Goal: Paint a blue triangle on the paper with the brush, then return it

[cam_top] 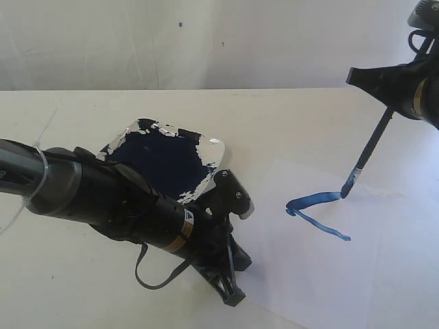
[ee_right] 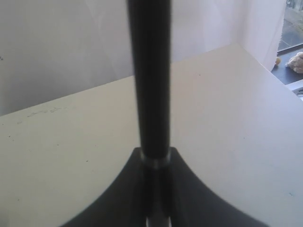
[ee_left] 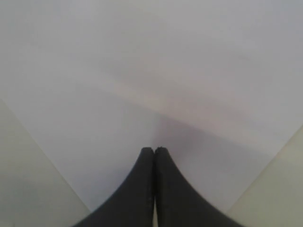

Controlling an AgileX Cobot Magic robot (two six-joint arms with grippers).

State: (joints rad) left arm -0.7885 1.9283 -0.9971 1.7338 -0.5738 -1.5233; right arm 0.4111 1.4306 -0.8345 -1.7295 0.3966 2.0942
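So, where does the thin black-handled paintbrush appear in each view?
Exterior view: the thin black-handled paintbrush stands at the right, tip on the white paper sheet.
Left wrist view: not in it.
Right wrist view: in the middle, clamped in the right gripper.
Shared landmark: the cream tabletop.

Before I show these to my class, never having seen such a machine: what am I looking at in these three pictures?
It is a robot with two arms, each ending in a gripper. One picture looks at the whole table; the others come from wrist cameras. On the table lie a paint dish and white paper. The right gripper holds the brush, tip on the paper, at a part-drawn blue triangle. The left gripper is shut over the paper.
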